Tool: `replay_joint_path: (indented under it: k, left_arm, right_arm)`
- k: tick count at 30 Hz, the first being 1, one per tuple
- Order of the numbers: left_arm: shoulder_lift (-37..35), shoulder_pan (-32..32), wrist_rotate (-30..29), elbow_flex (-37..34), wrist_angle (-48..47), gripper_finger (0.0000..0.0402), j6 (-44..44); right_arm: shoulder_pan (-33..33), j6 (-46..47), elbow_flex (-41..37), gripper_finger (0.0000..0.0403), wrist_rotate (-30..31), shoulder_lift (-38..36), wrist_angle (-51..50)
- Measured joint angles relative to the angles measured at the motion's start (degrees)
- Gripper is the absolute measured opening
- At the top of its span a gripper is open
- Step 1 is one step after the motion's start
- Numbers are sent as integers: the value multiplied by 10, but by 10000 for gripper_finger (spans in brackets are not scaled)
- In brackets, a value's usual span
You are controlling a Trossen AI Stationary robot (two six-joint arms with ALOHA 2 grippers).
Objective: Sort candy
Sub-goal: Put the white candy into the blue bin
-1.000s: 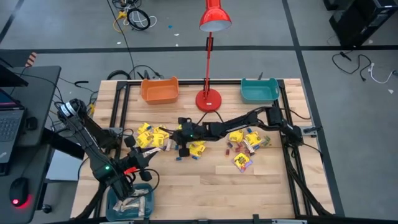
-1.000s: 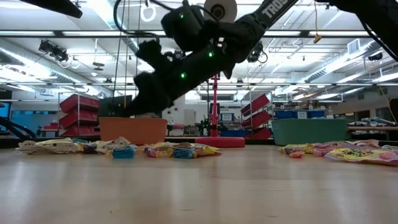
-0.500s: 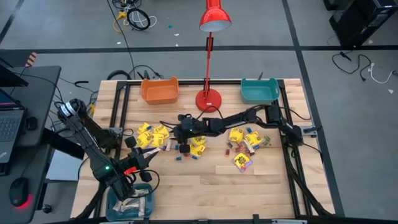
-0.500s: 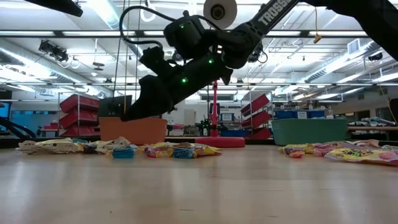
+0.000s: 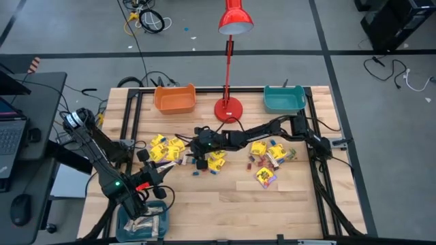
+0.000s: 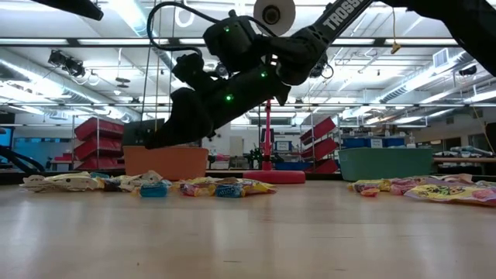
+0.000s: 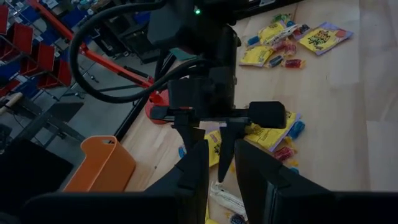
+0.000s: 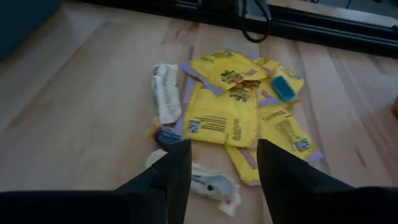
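The table (image 5: 286, 204) carries candy in two spreads across its middle: one left of centre, one right of centre, both well short of the orange bin (image 5: 175, 99) and teal bin (image 5: 284, 99) at the far edge. A third bin (image 5: 123, 219) sits at the near left corner with pale bars in it.

The right arm reaches in from the right edge, stretched low and nearly flat across the middle, its right gripper (image 5: 198, 159) hanging over the near-right fringe of the left spread. Its wrist view shows the candy (image 8: 224, 115) directly ahead of the gripper, slightly beyond the fingertips (image 8: 177, 163): yellow packets overlapping, a pale bar (image 8: 165, 93) beside them, a blue piece further out. The big middle packet lies with its long axis roughly in line with the gripper's reach (so the fingers would close across its width). The fingers stand partly open, holding nothing.

The left arm is folded near the left edge, its left gripper (image 5: 154, 175) nearer the table's front than the spread. Its fingers (image 7: 194, 168) are partly open and empty (it looks to be waiting). The right gripper is the closer one.
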Motion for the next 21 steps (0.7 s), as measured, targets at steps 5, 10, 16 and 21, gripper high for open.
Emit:
replay_joint_path:
  k: [5, 10, 16, 21]
  left_arm:
    - [0, 0, 0, 0, 1, 80, 0]
    - [0, 0, 0, 0, 3, 80, 0]
    - [0, 0, 0, 0, 8, 80, 0]
    - [0, 0, 0, 0, 11, 80, 2]
  right_arm:
    - [3, 41, -22, 167, 20, 0, 25]
    - [6, 57, -28, 166, 37, 0, 33]
    - [10, 41, -28, 166, 48, 39, 102]
    - [10, 39, -27, 166, 62, 38, 101]
